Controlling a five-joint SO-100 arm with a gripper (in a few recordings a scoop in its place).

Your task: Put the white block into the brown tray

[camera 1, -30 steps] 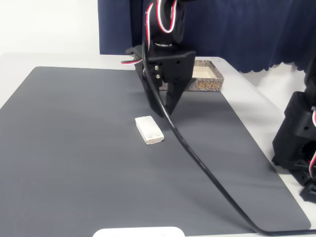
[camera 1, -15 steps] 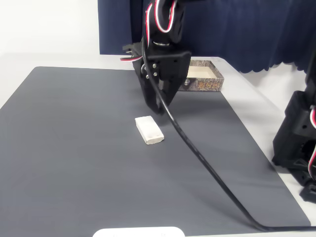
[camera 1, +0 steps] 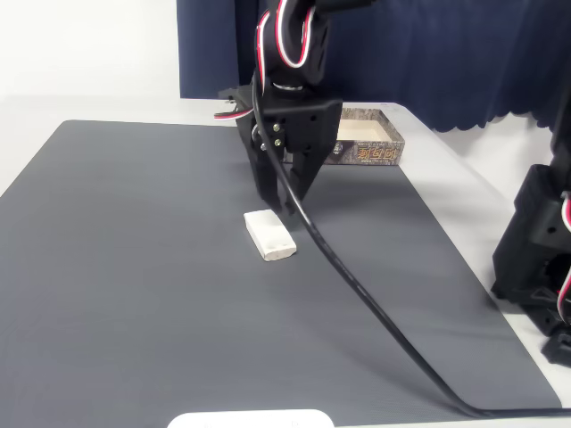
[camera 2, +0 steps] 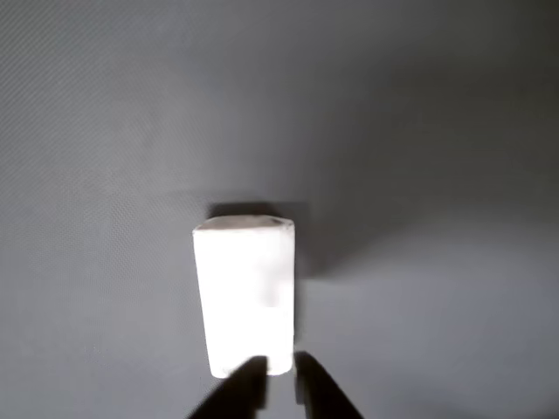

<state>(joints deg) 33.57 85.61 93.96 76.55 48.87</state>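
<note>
Since the earlier frames the black two-finger gripper (camera 1: 284, 203) has shifted leftward in the fixed view and dropped lower, so its tips now hang just above the far end of the block, while the block and the tray lie where they were.

Fixed view: a small off-white rectangular block with rounded edges, the white block (camera 1: 269, 235), lies flat on a dark grey mat (camera 1: 134, 267) that covers most of a pale counter (camera 1: 464, 169). It sits near the middle of the mat, its long side running from upper left to lower right. The black arm comes down from the top of the picture, with red and white wires looped along it. The fingers (camera 1: 290, 198) point down and taper almost to a single point, close together, holding nothing. A black cable (camera 1: 375, 312) trails from the arm across the mat to the lower right. The shallow brown tray with wood-grain walls and a cream inside (camera 1: 379, 147) stands behind the arm at the mat's far right edge, well apart from the block. A dark blue curtain (camera 1: 446, 53) hangs behind.

Wrist view: the white block (camera 2: 244, 297) appears as a bright upright rectangle on the grey mat (camera 2: 419, 131). Two dark fingertips (camera 2: 321, 393) show at the bottom edge, a narrow gap between them, at the block's near end
</note>
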